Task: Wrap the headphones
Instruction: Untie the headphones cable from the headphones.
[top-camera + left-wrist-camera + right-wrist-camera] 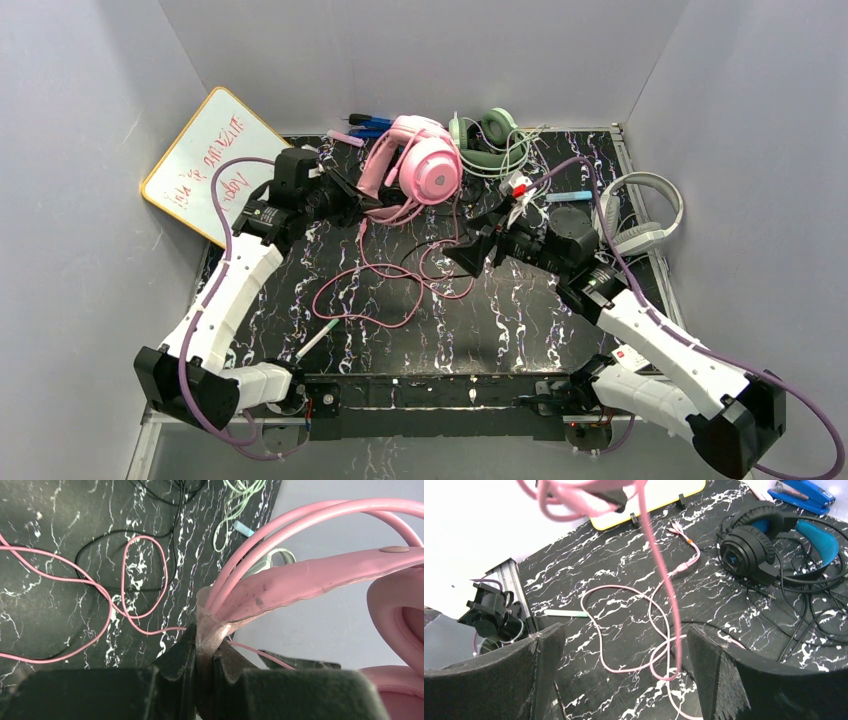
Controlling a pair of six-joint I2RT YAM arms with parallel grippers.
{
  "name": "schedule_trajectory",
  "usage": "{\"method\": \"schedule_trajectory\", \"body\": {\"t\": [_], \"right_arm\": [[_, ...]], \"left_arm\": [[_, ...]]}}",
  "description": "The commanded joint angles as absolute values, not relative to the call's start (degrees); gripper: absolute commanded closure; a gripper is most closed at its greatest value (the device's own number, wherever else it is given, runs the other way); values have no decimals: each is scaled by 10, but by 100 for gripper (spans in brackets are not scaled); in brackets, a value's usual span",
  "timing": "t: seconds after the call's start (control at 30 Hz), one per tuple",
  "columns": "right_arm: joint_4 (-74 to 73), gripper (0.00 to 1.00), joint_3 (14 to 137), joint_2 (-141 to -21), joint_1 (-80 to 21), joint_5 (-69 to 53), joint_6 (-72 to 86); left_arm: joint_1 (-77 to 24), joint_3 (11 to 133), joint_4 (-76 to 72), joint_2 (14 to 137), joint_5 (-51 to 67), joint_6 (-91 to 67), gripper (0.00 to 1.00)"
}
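– how far along is the wrapping?
– only at the start, i think. the pink cord (661, 565) lies loose in loops on the table (520, 320), a few turns already wound round the headphones. the right gripper (624, 650) hovers over it, spread wide, holding nothing.
– and farther?
– the left gripper (205, 650) pinches the headband of the pink headphones (425, 165), at the far side.

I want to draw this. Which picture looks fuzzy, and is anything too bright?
Top external: sharp, evenly lit. Left wrist: the left gripper looks dark and blurry up close. Right wrist: the pink cord near the lens is fuzzy; the top-left corner is washed-out white.
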State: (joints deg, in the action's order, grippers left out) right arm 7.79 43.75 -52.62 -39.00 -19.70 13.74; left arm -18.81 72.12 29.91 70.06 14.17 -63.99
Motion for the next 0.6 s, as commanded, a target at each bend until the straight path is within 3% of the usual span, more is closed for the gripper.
{"method": "schedule_trajectory", "body": {"t": [0.0,0.2,0.33,0.43,0.57], "right_arm": [[169,1,450,-558,-390,-209,130],[213,3,441,-592,-389,-157,149],[296,15,410,-611,-385,-180,173],[343,29,383,-629,-384,-193,196],[376,58,352,-642,-379,-204,228]], "left_arm": [[-205,720,262,664,172,-655,100],[-213,723,258,661,198,-658,100],[-214,690,203,649,237,-703,100],[-215,684,184,648,251,-721,100],[-215,680,182,644,252,-722,100]]}}
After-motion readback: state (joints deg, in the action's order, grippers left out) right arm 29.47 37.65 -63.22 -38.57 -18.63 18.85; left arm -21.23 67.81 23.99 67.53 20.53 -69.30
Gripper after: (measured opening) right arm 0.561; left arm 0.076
